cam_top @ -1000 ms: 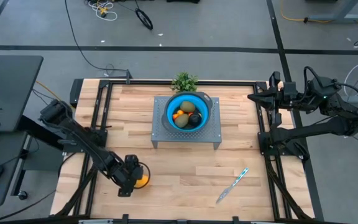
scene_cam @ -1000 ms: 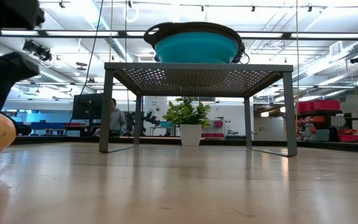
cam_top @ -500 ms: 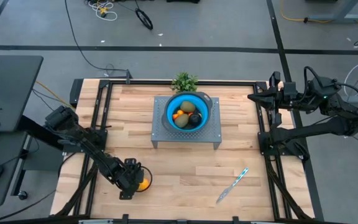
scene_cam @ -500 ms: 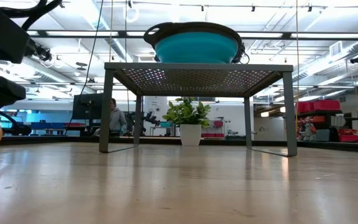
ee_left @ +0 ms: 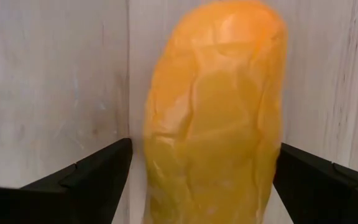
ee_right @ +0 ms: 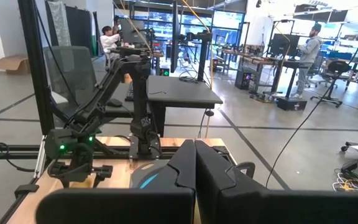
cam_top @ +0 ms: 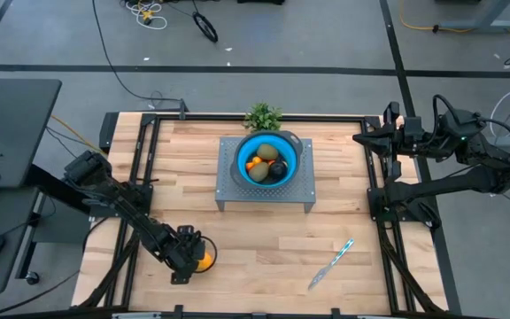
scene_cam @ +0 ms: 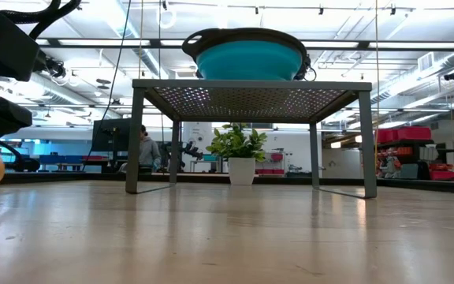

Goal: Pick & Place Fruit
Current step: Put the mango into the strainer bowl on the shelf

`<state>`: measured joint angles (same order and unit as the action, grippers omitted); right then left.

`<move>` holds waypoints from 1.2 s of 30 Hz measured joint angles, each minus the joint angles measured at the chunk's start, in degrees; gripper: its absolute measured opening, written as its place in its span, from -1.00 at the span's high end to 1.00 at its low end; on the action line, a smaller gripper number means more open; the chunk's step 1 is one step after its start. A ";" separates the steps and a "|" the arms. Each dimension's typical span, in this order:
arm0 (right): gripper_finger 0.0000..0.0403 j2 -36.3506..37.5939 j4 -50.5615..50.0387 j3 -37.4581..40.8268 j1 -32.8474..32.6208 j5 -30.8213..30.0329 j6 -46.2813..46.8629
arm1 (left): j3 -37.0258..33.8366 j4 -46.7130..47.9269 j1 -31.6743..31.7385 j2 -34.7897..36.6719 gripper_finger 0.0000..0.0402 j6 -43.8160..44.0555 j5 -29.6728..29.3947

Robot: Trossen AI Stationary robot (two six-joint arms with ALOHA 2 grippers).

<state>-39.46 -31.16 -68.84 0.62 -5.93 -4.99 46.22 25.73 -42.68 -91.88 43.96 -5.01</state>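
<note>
Looking down, I see my left gripper (cam_top: 193, 257) low at the counter's (cam_top: 264, 248) front-left, fingers (ee_left: 92, 171) spread wide on either side of the yellow-orange fruit (ee_left: 213, 112), which lies on the wood between them. I can't tell if they touch it. The other fruits (cam_top: 266, 167) sit in the blue bowl (cam_top: 246, 152) on the metal stand (cam_top: 233, 190). My right gripper (ee_right: 194, 168) waits closed at the counter's far right edge.

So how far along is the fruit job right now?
Done: several fruit pieces already sit in the blue bowl on the grey perforated metal stand. In hand: the left gripper, jaws open, straddles the yellow-orange oblong fruit lying on the wooden table. Left: close, lift, bowl it. The right gripper waits shut.
</note>
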 joint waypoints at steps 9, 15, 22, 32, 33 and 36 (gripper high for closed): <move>1.00 0.01 -0.94 0.00 -0.01 0.00 0.00 | 0.00 -0.06 0.00 0.02 -0.71 0.83 -0.53; 1.00 0.00 -2.54 0.02 -0.01 0.00 0.00 | 0.00 -0.06 0.00 0.04 -0.48 0.86 -0.55; 1.00 0.00 -2.51 0.02 -0.02 0.00 0.00 | 0.00 -0.65 0.00 0.04 -0.30 1.01 -0.18; 1.00 0.00 -2.51 0.02 -0.01 0.00 0.00 | -0.02 -2.41 0.00 0.04 -0.30 1.47 -0.05; 1.00 0.02 -2.51 0.02 -0.01 0.00 0.00 | -0.02 -2.39 0.00 0.04 -0.31 1.49 -0.06; 1.00 0.02 -2.49 0.02 -0.02 0.00 0.00 | -0.02 -2.38 0.00 0.04 -0.31 1.64 -0.02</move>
<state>-39.44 -33.65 -68.82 0.60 -5.93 -4.99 46.19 23.36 -42.68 -91.83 45.61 -5.03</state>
